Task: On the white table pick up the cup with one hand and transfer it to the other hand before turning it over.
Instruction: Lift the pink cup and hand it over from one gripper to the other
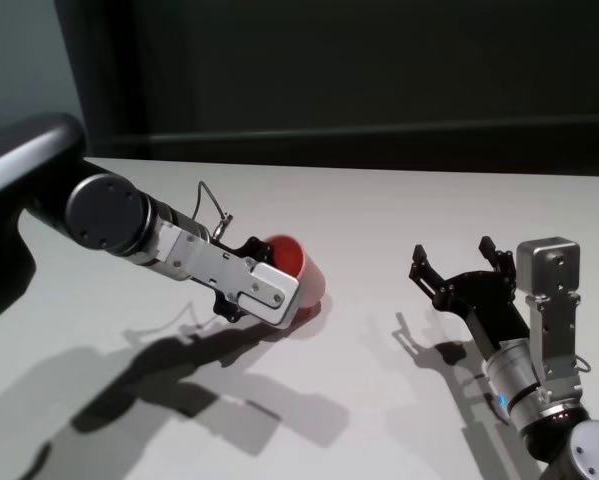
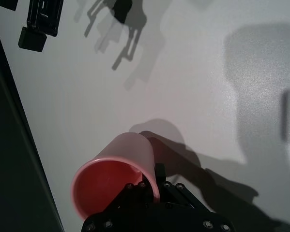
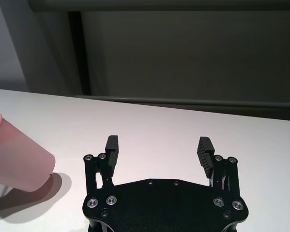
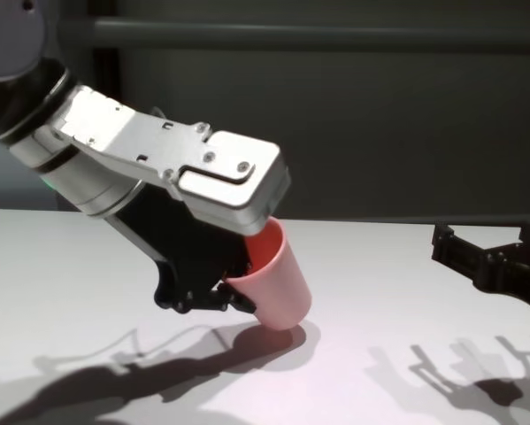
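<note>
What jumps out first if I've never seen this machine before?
The pink cup catches the eye first: the only colour on the white table, held tilted near the middle by the left gripper, whose jaws are shut on its rim, the base at or just above the tabletop. Off to the right, well apart from the cup, the right gripper hangs over the table with jaws open and empty.

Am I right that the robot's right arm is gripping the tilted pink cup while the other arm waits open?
Not quite: the left gripper grips the tilted pink cup, as the chest view shows. The right gripper waits with its jaws open.
</note>
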You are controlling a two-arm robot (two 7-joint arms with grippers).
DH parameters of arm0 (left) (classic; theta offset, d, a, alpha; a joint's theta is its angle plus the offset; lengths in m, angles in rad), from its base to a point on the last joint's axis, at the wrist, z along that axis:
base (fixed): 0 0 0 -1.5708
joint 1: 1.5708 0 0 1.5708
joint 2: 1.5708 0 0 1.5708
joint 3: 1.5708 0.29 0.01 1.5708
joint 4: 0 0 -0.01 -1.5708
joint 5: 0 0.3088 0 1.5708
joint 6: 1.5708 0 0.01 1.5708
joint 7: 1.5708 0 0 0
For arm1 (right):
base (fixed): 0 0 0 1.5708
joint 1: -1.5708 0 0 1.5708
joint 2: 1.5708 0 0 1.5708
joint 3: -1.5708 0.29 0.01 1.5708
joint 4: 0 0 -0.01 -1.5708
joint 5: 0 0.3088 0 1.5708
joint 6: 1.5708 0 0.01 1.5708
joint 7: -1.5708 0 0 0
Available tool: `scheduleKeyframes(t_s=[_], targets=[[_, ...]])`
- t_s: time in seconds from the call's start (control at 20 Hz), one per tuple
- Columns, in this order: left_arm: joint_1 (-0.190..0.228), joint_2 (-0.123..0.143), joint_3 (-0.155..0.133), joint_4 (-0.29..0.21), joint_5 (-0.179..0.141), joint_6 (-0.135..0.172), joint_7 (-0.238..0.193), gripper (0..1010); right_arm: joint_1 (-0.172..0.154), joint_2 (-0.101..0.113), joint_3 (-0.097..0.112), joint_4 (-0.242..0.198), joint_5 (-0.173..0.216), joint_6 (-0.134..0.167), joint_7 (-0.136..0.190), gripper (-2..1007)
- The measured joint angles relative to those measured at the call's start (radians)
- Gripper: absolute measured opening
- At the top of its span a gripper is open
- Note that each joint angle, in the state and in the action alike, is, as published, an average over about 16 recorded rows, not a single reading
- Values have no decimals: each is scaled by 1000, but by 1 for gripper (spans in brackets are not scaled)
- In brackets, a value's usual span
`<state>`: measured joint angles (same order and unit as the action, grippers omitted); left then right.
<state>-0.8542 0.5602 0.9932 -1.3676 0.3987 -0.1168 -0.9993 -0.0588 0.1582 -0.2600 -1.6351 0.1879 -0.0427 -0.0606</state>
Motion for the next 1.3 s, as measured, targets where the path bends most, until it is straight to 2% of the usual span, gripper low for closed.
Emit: scheduleKeyframes(t_s=[0.35,0.65,0.95,1.3], targets=[[52,5,-57,10,-115,-19,76,49,0,0,0,0,0,0,0,1002],[104,-6,-119,27,-224,-51,151,47,0,0,0,0,0,0,0,1002],[161,-39,-187,51,-331,-89,222,47,0,0,0,0,0,0,0,1002],[222,-99,-262,86,-438,-129,288,47,0,0,0,0,0,0,0,1002]])
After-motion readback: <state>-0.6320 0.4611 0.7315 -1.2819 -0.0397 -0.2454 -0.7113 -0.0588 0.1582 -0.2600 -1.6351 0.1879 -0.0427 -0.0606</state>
